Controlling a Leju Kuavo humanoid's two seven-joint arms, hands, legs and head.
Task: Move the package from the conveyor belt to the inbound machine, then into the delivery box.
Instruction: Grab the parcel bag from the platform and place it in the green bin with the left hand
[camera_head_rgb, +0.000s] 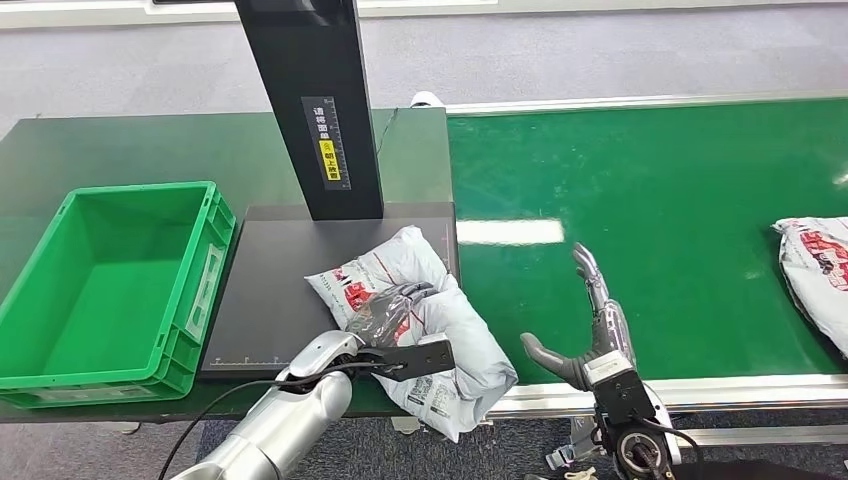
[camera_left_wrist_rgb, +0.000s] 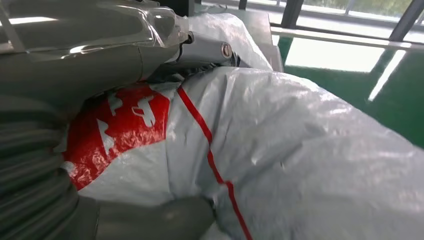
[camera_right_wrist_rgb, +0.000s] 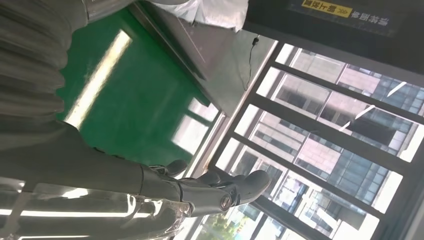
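A white plastic package (camera_head_rgb: 440, 330) with red print lies on the black plate of the inbound machine (camera_head_rgb: 275, 290), its near end hanging over the table's front edge. My left hand (camera_head_rgb: 395, 310) grips it from the near side, fingers wrapped over its top. In the left wrist view the package (camera_left_wrist_rgb: 280, 150) sits between thumb and fingers (camera_left_wrist_rgb: 200, 50). My right hand (camera_head_rgb: 590, 335) stands open over the green conveyor belt (camera_head_rgb: 650, 200), just right of the package, holding nothing; its fingers (camera_right_wrist_rgb: 220, 187) are stretched out. The green delivery box (camera_head_rgb: 110, 285) sits left of the machine.
A second white and red package (camera_head_rgb: 815, 270) lies on the belt at the far right. The machine's black post (camera_head_rgb: 315, 100) rises behind the plate. The belt's metal rail (camera_head_rgb: 700, 390) runs along the near edge.
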